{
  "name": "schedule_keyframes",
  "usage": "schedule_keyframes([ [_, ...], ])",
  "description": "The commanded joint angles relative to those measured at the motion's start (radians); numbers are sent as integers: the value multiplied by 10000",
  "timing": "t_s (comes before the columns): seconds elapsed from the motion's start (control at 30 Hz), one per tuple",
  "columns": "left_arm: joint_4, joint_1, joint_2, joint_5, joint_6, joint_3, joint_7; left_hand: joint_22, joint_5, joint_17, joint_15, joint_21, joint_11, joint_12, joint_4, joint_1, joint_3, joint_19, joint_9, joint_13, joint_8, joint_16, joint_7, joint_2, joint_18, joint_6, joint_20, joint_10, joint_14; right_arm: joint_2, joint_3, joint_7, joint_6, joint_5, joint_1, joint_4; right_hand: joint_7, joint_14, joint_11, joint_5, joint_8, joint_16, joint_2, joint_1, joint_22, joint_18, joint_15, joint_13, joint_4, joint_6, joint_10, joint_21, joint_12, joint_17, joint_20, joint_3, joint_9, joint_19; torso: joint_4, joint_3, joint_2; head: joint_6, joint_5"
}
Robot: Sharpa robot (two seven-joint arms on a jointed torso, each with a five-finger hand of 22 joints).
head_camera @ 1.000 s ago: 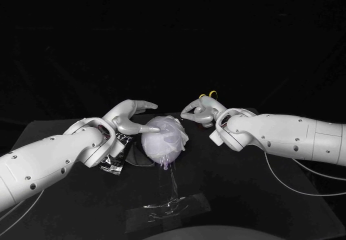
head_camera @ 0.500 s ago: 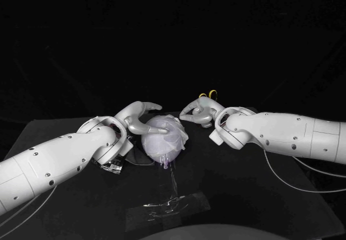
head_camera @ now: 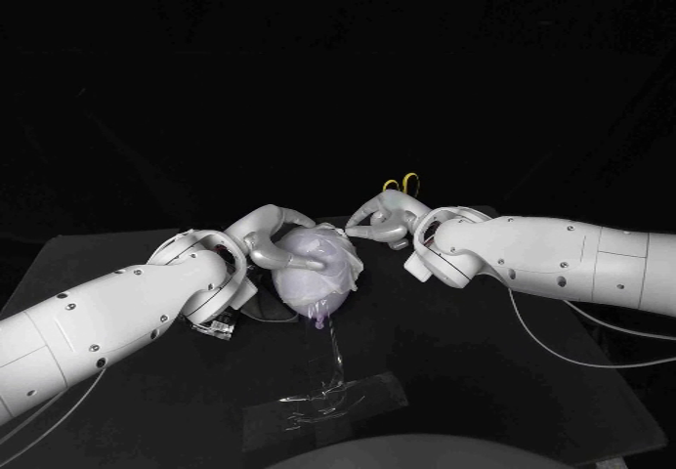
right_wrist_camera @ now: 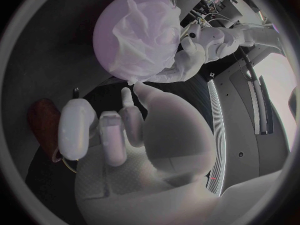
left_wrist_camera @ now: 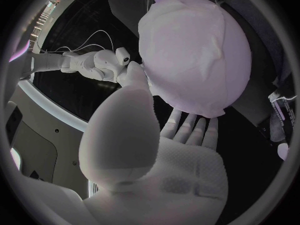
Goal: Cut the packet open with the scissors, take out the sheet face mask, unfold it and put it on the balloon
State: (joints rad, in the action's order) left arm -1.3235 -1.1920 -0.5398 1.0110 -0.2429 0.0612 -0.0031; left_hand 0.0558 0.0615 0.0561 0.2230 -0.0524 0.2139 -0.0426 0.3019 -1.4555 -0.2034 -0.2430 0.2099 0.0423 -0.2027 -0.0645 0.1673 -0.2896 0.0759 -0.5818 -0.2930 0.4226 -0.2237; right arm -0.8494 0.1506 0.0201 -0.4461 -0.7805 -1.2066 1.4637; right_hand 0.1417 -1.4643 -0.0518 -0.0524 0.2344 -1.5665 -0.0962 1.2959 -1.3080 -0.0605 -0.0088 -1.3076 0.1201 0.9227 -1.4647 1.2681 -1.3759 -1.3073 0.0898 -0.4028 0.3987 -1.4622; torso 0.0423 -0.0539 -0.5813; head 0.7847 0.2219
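Balloon: the balloon [head_camera: 318, 293] stands mid-table; I take it as my landmark. Its long axis runs from the knot, at the end nearest me, up and away from me.
Sheet mask: the sheet face mask [head_camera: 327, 256] is out of its wrapper, unfolded and draped over the balloon's upper face. It looks creased, and one edge stands proud on the right hand's side.
Left hand: my left hand [head_camera: 279, 244] cups the balloon's left flank, fingers behind the far side and thumb laid up along the mask's rim. I read this as a light hold on the balloon.
Right hand: my right hand [head_camera: 380, 220] sits just beside the balloon's right side, fingers curled in on nothing and thumb pointing at the loose mask edge. I cannot tell whether the thumb touches it.
Key relation: the lifted edge lies straight ahead of the right thumb, so the right hand is nearer to it. I judge smoothing it down to be the next job.
Scissors: the scissors [head_camera: 405, 183] lie beyond the balloon, behind the right hand.
Packet: the packet [head_camera: 226, 315] lies left of the balloon, under my left wrist.
Below: a clear film [head_camera: 331, 399] lies on the table [head_camera: 493, 371], nearer me than the balloon, with a thin stalk rising to the knot.
Obstruction: none between thumb and mask, but a hard push could roll the balloon.
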Motion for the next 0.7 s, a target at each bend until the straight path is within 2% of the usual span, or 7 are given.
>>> schedule_keyframes([
  [0.03, -9, 2, 0, 269, 493, 9, -193, -11, -41, 17, -78, 48, -71, -6, 10, -33, 78, 65, 71, 10, -76, 50, 642, 91, -131, -142, -1, 19, -26, 57, 2, -5, 487, -11, 47, -40, 36, -1065, -77, 42, -47, -42, 4, -72, -1891, 55, -13, -1508, -2, -26, -149, -51, 24, -2635, -5, 77, -14, -126, 3, 8, 4, -1, -28],
  [0.33, -8, 11, -82, 349, 644, 34, -284, -20, -52, 33, -138, 54, -76, -3, 7, -151, 200, 76, 208, 10, -273, 46, 636, 229, -93, -577, 20, 56, -78, 174, 4, -34, 603, 315, 99, -163, 40, -1065, -82, 42, -63, -42, 14, -81, -1895, 59, -8, -1528, 11, -26, -163, -31, -11, -2635, -1, 84, -23, -131, -2, -2, -2, 1, -65],
  [0.47, -6, 13, -110, 361, 651, 38, -298, -21, -53, 35, -141, 55, -72, 0, 6, -173, 215, 78, 202, 8, -270, 45, 643, 244, -88, -564, 22, 41, -86, 197, 4, -38, 649, 344, 105, -213, 40, -1065, -82, 42, -63, -42, 14, -81, -1895, 59, -8, -1528, 11, -26, -163, -31, -11, -2635, -1, 84, -23, -131, 0, -3, -1, 5, -68],
  [0.6, -6, 17, -140, 371, 654, 40, -307, -23, -56, 38, -143, 56, -65, 1, 5, -210, 241, 79, 200, 7, -271, 45, 656, 275, -77, -563, 26, 42, -94, 215, 5, -57, 710, 356, 117, -236, 30, -1065, -80, 41, -68, -42, 64, -59, -1893, 57, -3, -1536, 15, 23, -164, -39, -23, -2635, 6, 71, -30, -126, 8, -1, -1, 13, -77],
  [0.7, -3, 20, -165, 384, 658, 43, -315, -24, -61, 40, -146, 56, -58, 0, 4, -257, 281, 79, 205, 8, -280, 47, 667, 319, -62, -581, 30, 58, -101, 236, 5, -89, 757, 355, 136, -228, -39, -1065, -31, 40, 22, -42, 198, 89, -1896, 57, -24, -1557, -49, 272, -172, -21, -56, -2635, 7, -6, 0, -126, -1, 3, -1, 8, -76],
])
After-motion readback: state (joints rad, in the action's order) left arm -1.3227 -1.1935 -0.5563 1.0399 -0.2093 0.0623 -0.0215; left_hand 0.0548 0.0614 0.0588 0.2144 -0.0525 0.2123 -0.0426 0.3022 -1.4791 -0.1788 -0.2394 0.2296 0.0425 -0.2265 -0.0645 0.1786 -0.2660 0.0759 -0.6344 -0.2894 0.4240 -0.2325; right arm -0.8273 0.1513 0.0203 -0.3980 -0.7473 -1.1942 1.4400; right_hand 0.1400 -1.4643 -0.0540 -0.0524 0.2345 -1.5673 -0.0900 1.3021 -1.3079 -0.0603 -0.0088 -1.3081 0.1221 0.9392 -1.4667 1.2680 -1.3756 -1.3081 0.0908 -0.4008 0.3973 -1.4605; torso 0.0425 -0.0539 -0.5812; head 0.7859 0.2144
